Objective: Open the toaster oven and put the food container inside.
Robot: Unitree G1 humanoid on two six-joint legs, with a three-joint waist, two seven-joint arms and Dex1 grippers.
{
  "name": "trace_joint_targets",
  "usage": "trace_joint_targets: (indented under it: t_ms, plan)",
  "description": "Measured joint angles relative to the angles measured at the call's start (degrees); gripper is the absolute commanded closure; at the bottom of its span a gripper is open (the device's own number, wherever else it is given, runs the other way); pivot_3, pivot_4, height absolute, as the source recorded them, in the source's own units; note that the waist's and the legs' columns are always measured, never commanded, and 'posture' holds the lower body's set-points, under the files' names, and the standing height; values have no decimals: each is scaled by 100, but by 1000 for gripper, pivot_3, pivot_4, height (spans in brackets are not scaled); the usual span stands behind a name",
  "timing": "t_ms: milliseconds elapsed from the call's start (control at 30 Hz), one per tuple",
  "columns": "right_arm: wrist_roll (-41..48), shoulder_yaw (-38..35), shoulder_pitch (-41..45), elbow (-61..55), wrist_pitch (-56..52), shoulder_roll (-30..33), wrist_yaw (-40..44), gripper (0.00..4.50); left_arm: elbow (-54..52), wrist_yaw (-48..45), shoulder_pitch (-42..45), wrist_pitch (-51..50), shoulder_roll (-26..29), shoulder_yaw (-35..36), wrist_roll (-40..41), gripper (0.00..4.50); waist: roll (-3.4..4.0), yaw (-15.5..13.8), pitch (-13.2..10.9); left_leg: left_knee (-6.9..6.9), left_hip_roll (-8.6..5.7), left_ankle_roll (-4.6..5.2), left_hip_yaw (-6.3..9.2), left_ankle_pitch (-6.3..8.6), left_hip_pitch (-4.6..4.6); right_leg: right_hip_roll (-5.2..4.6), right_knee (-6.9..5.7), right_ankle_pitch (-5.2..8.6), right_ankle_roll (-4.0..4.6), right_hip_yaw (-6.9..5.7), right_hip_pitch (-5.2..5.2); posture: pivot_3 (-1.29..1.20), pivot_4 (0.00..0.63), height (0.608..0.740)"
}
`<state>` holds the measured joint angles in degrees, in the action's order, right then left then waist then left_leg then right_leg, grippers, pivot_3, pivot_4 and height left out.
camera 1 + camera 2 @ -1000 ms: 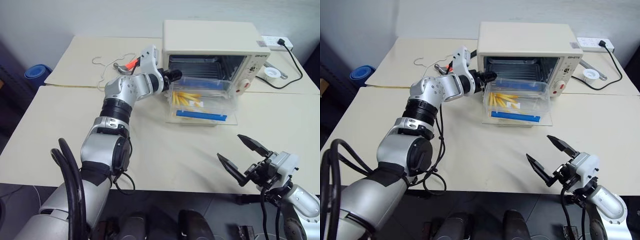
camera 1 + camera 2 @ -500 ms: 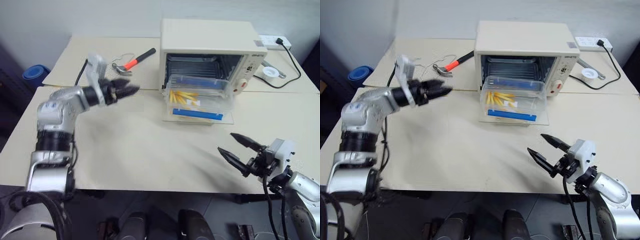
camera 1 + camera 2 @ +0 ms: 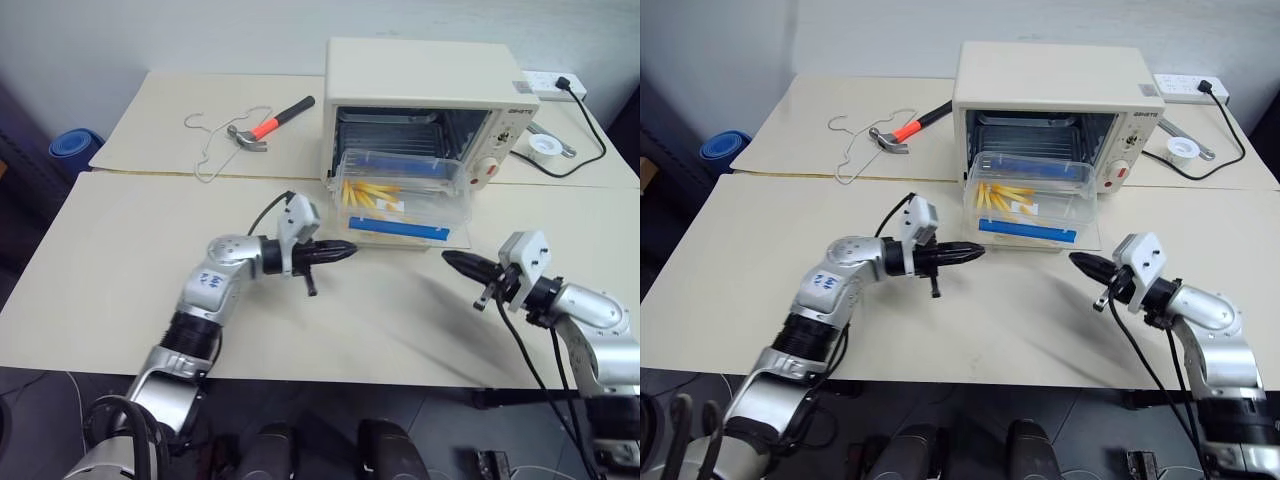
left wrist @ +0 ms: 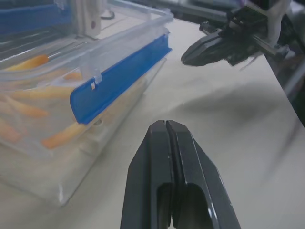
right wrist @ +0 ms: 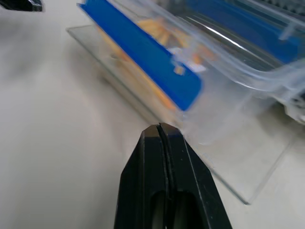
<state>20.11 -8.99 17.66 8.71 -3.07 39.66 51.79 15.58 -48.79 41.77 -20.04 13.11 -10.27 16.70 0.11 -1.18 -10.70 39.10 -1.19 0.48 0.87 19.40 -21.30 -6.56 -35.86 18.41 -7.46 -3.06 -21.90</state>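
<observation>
Since a second ago the left gripper (image 3: pixel 345 251) has dropped away from the toaster oven (image 3: pixel 430 95) to hover low over the desk (image 3: pixel 120 260), and the right gripper (image 3: pixel 455 262) has swung in toward the food container (image 3: pixel 403 200); both jaws have snapped fully shut, holding nothing. The container sits on the lowered glass door (half in the mouth); I'd nudge its front edge squarely with closed tips, slowly, so it slides onto the rack without skewing.
</observation>
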Motion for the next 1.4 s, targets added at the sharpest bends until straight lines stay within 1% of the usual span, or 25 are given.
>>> trace_joint_targets:
  t_ms: [100, 167, 233, 367, 533, 667, 800, 933, 1067, 1167, 1300, 1400]
  plan:
    - [-143, 80, 647, 545, 176, -69, 7, 4500, 439, 577, 396, 71, -554, -18, -239, 4484, 0, -4, 0, 1, 0, 0, 2, 0, 1, 2, 0, -1, -2, -1, 0, 0, 150, 740]
    - [-297, 191, 1012, 938, 317, -185, 4, 4500, 799, 988, 635, 229, -854, 181, -257, 4484, 0, 5, 0, -2, 1, 0, -1, 0, -1, 1, 0, -1, -2, 0, -5, 0, 150, 740]
    - [-437, 249, 1374, 1368, 417, -355, -75, 4500, 1067, 1277, 821, 404, -1012, 358, -272, 4484, 0, 28, 0, -3, 1, -2, -5, -1, -5, 1, -2, -1, -2, 1, -12, 0, 150, 740]
    - [-702, 235, 2126, 2215, 625, -601, -453, 4500, 1649, 1638, 1107, 790, -1078, 595, -374, 4484, 0, 123, 0, -4, 0, -8, -10, -4, -17, 1, -11, -1, -2, 1, -32, 0, 150, 740]
    - [-1046, 215, 3084, 3353, 1087, -868, -1060, 4500, 3028, 1918, 1860, 1473, -1183, 842, -509, 4484, 0, 161, 0, -12, -1, -16, -19, -9, -31, 3, -21, -1, -2, 3, -59, 0, 150, 740]
    - [-1176, 209, 3494, 4021, 1407, -1006, -1234, 4500, 4056, 2051, 2436, 2063, -1274, 981, -616, 4484, 0, 251, 0, -18, -2, -16, -25, -9, -31, 1, -21, -1, -2, 2, -62, 0, 150, 740]
    - [-1240, 217, 3754, 4551, 1579, -1111, -1288, 4500, 4837, 2340, 2802, 2481, -1326, 1095, -759, 4484, 0, 327, 0, -25, -1, -18, -31, -10, -31, 3, -24, -1, -2, 4, -68, 0, 150, 740]
    - [-1254, 231, 3839, 4800, 1612, -1149, -1232, 4500, 5171, 2625, 3022, 2762, -1244, 1220, -875, 4484, 1, 306, 0, -24, 2, -19, -28, -11, -31, -2, -31, -1, -2, 3, -73, 0, 150, 740]
    - [-1220, 229, 3835, 4718, 1524, -1200, -1007, 4500, 5104, 2269, 2971, 2886, -1210, 1194, -963, 4484, 1, 275, 0, -19, 1, -19, -23, -11, -34, -6, -32, -1, -2, 1, -73, 0, 150, 740]
    - [-1158, 223, 3651, 4328, 1407, -1227, -835, 4500, 4979, 2167, 2838, 2855, -1219, 1222, -962, 4484, 1, 269, 1, -12, 1, -18, -11, -11, -44, -7, -33, -1, -2, -5, -73, 0, 150, 740]
    - [-845, 186, 2789, 3136, 1119, -1198, -471, 4500, 4458, 2020, 2491, 2735, -1194, 1292, -909, 4484, 1, 263, 1, -7, 0, -19, 1, -11, -54, -7, -34, -1, -2, -17, -75, 0, 150, 740]
    - [-597, 169, 1975, 2073, 783, -975, -232, 4500, 3211, 1486, 1855, 2152, -1042, 1381, -476, 4484, 4, 269, 2, 2, 2, -19, 6, -11, -86, -8, -35, -1, -2, -20, -99, 0, 150, 740]
